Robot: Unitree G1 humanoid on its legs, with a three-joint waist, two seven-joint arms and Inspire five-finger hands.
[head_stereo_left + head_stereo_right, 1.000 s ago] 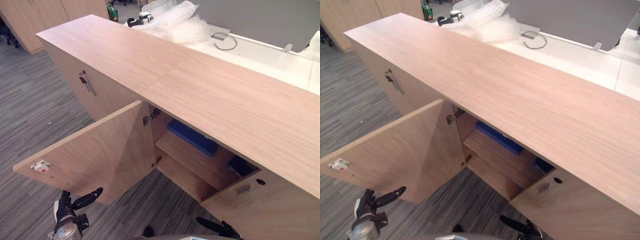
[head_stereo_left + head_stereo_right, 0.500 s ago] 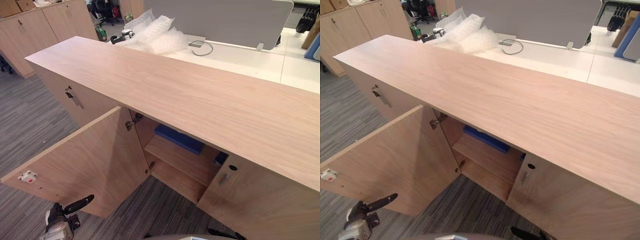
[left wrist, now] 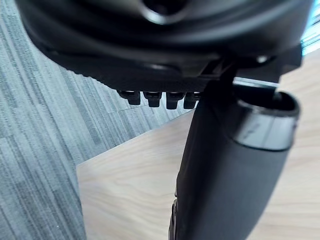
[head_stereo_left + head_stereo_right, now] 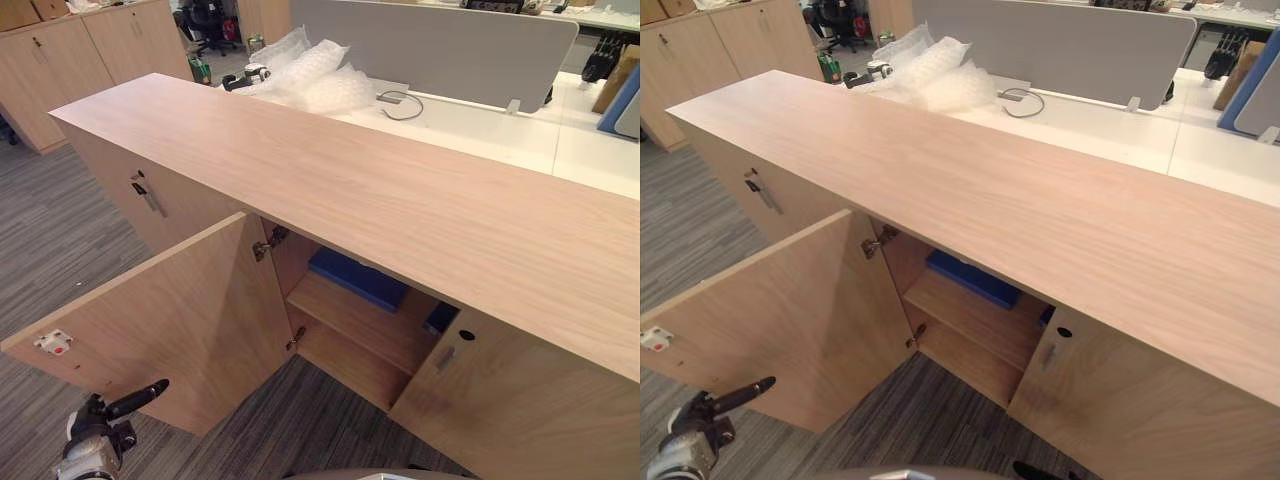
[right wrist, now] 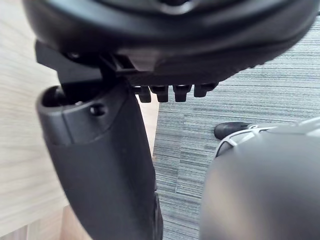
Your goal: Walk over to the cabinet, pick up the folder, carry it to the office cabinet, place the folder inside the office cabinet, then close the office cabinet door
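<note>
My left hand [image 4: 105, 425] hangs low, released and holding nothing, its dark fingers [image 3: 160, 97] in a short relaxed row and one black digit pointing toward the lower edge of the open door [image 4: 180, 320]; I cannot tell whether it touches. My right hand [image 5: 165, 35] is likewise slack and empty, its smooth dark thumb lying against pale wood grain, over the grey, finely striped carpet [image 4: 50, 240]. The door is a flat slab of light wood laminate, swung wide on two small metal hinges [image 4: 265, 245], with a little white-and-red catch [image 4: 52, 342] near its outer top corner. Inside the office cabinet [image 4: 420, 200] a wooden shelf [image 4: 360, 320] crosses the opening, and the folder [image 4: 358, 278], a flat rectangular blue thing, lies on that shelf toward the back. A second door [image 4: 520, 410] to the right has a round hole and a short handle near its top corner. The cabinet's long top is smooth and matte. Behind it, crumpled clear bubble wrap [image 4: 310, 75] lies on a white table [image 4: 480, 125] beside a looped grey cable [image 4: 400, 100].
</note>
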